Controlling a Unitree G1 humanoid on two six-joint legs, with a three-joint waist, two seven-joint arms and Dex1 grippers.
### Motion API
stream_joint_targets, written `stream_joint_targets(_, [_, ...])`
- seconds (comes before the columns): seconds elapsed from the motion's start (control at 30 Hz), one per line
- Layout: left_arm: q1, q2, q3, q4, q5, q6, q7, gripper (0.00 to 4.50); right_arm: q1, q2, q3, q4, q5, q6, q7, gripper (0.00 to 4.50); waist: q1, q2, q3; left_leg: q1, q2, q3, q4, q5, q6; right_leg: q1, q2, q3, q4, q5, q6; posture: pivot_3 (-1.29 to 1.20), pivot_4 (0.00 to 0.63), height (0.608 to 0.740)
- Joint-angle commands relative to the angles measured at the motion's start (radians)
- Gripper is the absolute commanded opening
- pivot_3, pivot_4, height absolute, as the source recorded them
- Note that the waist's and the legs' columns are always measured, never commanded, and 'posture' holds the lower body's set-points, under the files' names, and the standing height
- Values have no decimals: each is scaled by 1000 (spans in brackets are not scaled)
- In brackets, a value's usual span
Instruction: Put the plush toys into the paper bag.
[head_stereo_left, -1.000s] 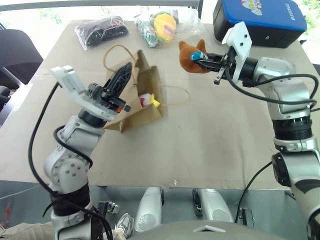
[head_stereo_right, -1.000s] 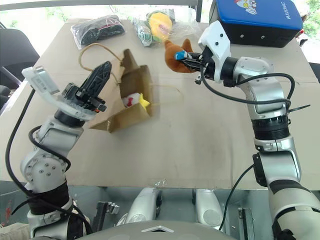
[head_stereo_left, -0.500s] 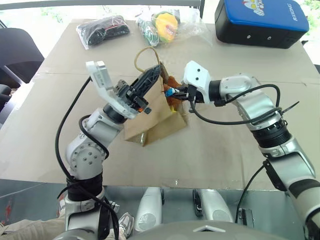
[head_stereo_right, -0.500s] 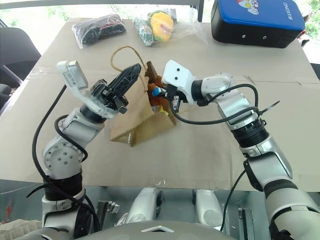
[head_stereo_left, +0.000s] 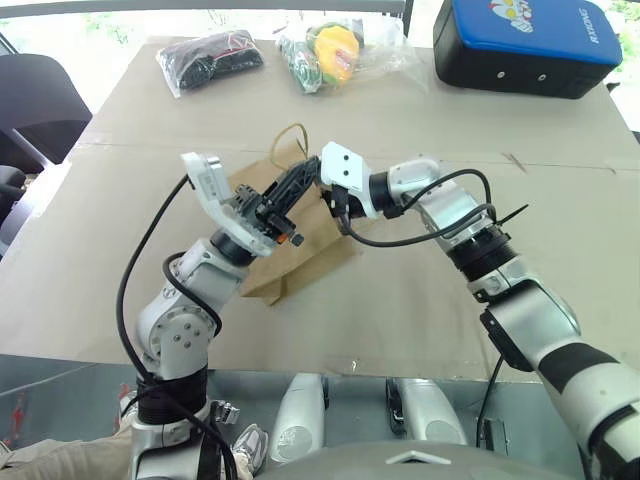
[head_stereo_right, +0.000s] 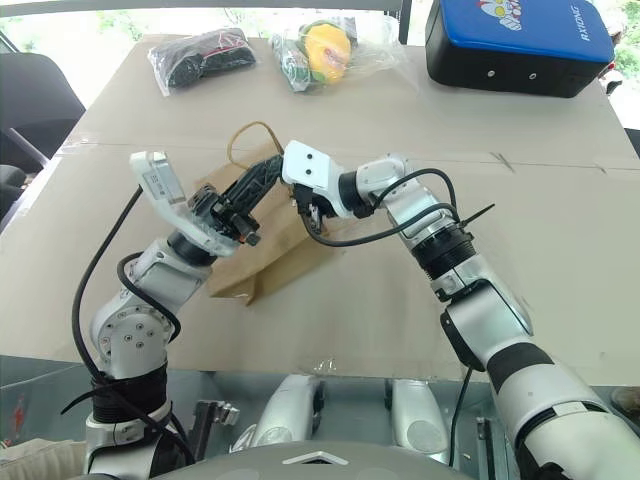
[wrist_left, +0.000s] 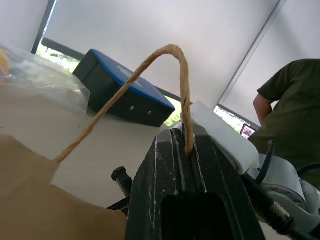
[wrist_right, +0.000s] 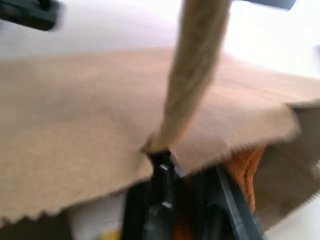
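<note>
You had one paper bag (head_stereo_left: 300, 255) mid-table and two toys: the bear (wrist_right: 245, 167) now inside its mouth, carried there since before. Left gripper (head_stereo_left: 305, 180) clamped its handle (wrist_left: 150, 70); right gripper's (wrist_right: 185, 200) state I couldn't tell.

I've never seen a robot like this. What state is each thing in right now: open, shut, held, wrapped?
paper bag: mouth open, lifted by one handle.
left gripper: shut on the bag's handle cord.
right gripper: reaching into the bag's mouth.
orange bear toy: inside the bag's mouth, by the right gripper.
blue case: closed.
yellow-green toy: wrapped in clear plastic.
black bundle: wrapped in clear plastic.
</note>
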Motion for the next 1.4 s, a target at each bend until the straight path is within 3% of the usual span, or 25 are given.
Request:
stream_joint_targets(0.03, [-2,1,2,-71,-10,-30,-28,0,28,-16,-16,-107,44,38,64,2344,-2,0,0,0,0,0,0,0,0,0,0,0,0,0,0,0,150,740])
stream_joint_targets(0.1, [-6,-2,5,-67,-7,-36,-31,0,51,-49,-37,-154,43,67,48,3350,-3,0,0,1,0,-1,0,0,0,0,0,0,1,0,0,0,150,740])
stream_joint_targets(0.2, [-26,-10,4,-52,-1,-47,-36,0,90,-104,-70,-247,55,118,33,4485,-2,0,0,1,0,-2,0,0,0,0,1,-1,1,0,0,0,150,740])
stream_joint_targets(0.77, [-338,-62,-17,193,20,-75,-158,0,184,-425,-281,-676,78,457,-167,4485,2,0,0,-1,-1,-3,1,0,0,0,1,-3,1,0,0,0,150,740])
stream_joint_targets(0.97, [-304,-14,32,161,9,-45,-163,0,243,-510,-410,-787,160,602,-227,4485,-8,0,0,0,-1,-4,1,0,0,1,1,-3,0,0,0,0,150,740])
stream_joint_targets(1.1, [-199,39,88,71,-28,-11,-127,0,320,-511,-551,-876,286,838,-296,4485,-9,0,0,0,0,-5,0,0,0,1,1,-2,1,0,0,0,150,740])
stream_joint_targets(1.23, [-29,122,169,-41,-87,33,-109,0,407,-411,-693,-949,421,1105,-388,4485,-11,-1,0,0,0,-4,0,0,0,2,1,-2,0,0,0,0,150,740])
stream_joint_targets(1.4, [137,160,234,-142,-135,45,-75,0,489,-254,-684,-887,451,1184,-499,4485,-5,-1,-1,1,-1,-6,1,0,0,3,1,-3,1,0,0,0,150,740])
